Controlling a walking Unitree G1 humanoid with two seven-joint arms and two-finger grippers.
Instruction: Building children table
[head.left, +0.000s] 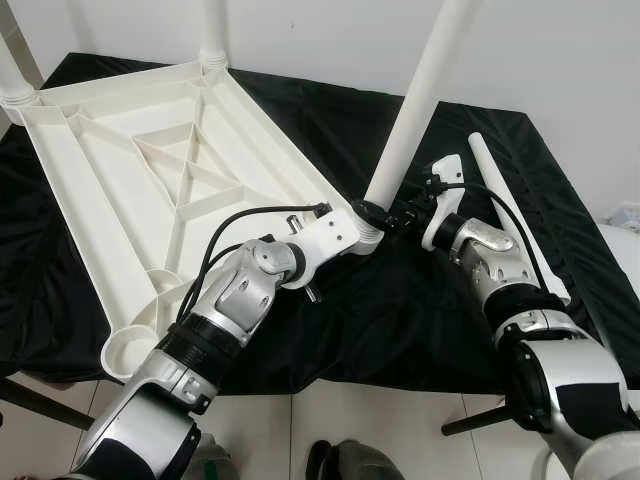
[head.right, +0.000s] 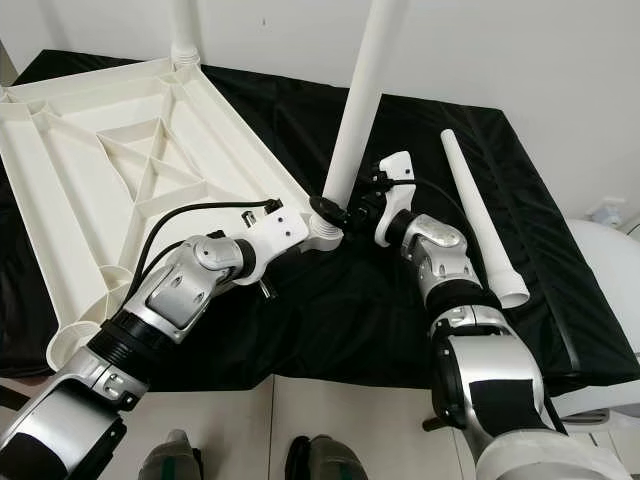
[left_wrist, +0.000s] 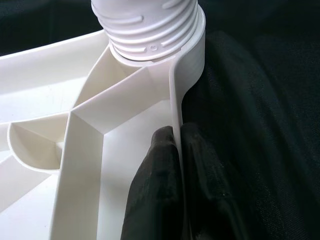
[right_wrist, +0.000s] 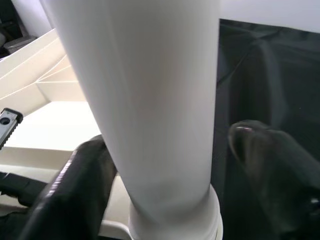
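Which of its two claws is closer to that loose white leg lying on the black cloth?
The right. The right gripper is at the upright leg, beside the loose leg. The left gripper pinches the tabletop's rim, farther off.

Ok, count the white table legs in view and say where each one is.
4. Three stand in tabletop corner sockets: far-left leg, far-middle leg, and near leg, which the right gripper straddles. A loose leg lies on the black cloth.
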